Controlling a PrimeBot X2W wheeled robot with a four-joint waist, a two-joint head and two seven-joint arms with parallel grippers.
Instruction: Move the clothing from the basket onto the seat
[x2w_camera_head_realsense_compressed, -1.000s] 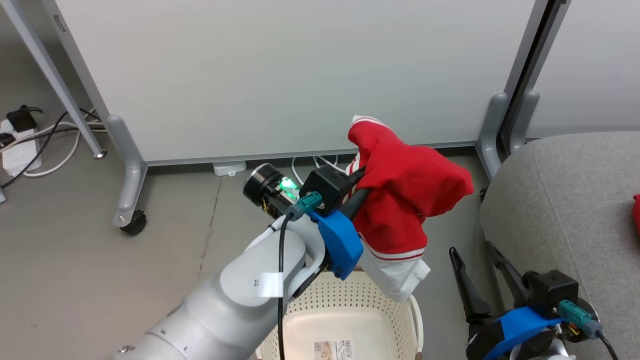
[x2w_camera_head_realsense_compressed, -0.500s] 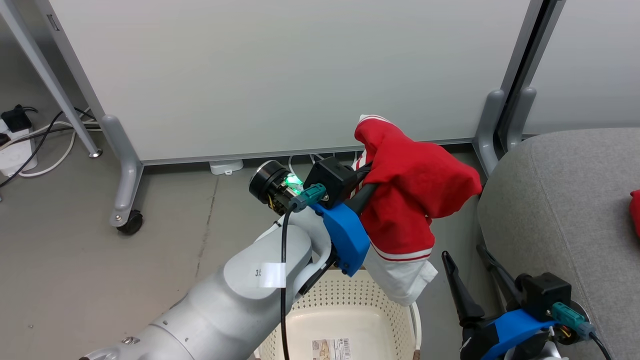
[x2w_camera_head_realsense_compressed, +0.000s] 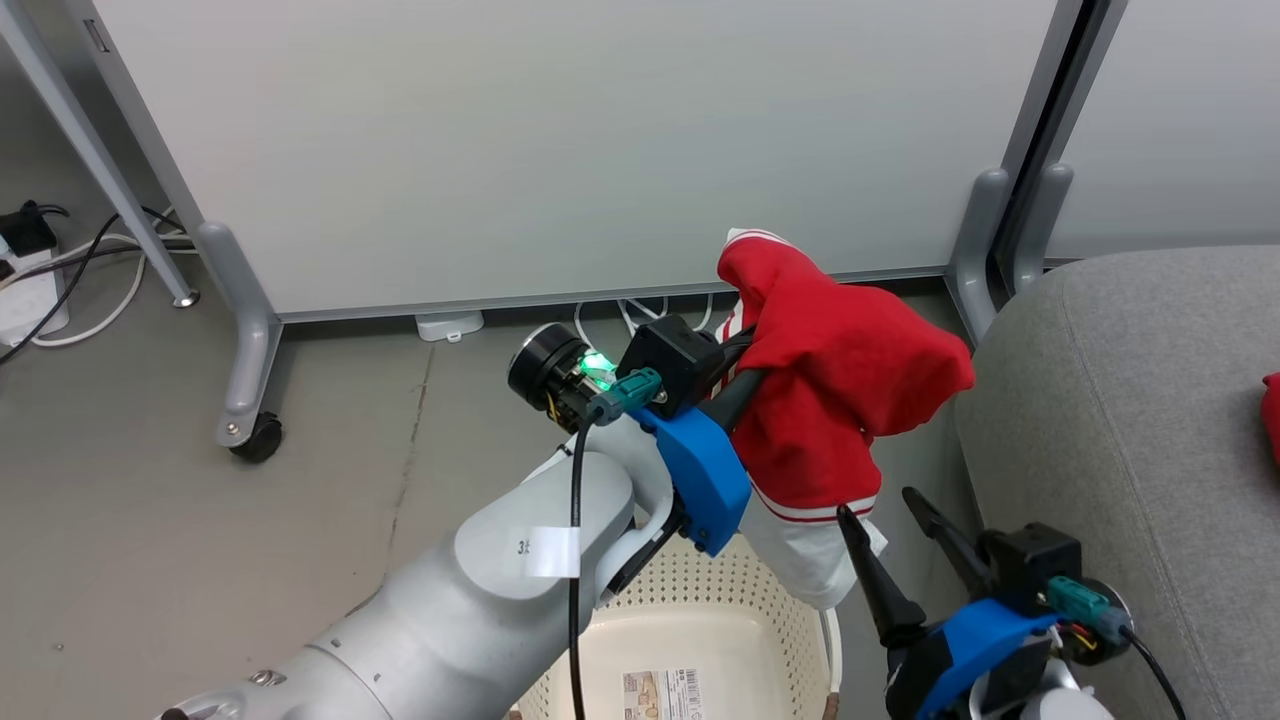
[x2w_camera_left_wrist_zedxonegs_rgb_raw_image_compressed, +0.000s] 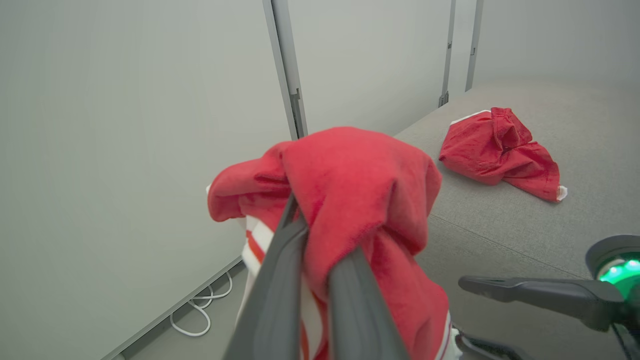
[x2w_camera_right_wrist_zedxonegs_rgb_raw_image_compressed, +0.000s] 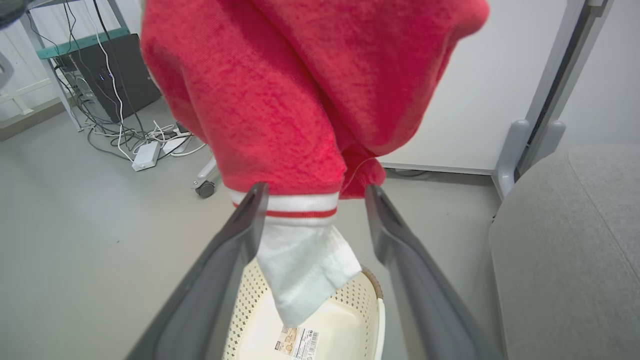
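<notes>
**Red knit (x2w_camera_head_realsense_compressed: 850, 370): limp, light, forgiving**

Bunched and pinched in the clamped left gripper (x2w_camera_head_realsense_compressed: 740, 385), hanging above the basket (x2w_camera_head_realsense_compressed: 700, 590), just beside the seat (x2w_camera_head_realsense_compressed: 1120, 400). White cuff end (x2w_camera_right_wrist_zedxonegs_rgb_raw_image_compressed: 300, 260) dangling between the spread-wide fingers of the right gripper (x2w_camera_head_realsense_compressed: 878, 503); contact there not clear. Probably light, floppy, grippy, apt to swing or snag. Best held at a thick fold, not a thin hem. Second red garment (x2w_camera_left_wrist_zedxonegs_rgb_raw_image_compressed: 500, 150) lying on the seat.

Lab-like room: wheeled partition panels (x2w_camera_head_realsense_compressed: 560, 150), floor cables (x2w_camera_right_wrist_zedxonegs_rgb_raw_image_compressed: 112, 134), power strip (x2w_camera_right_wrist_zedxonegs_rgb_raw_image_compressed: 145, 157).
</notes>
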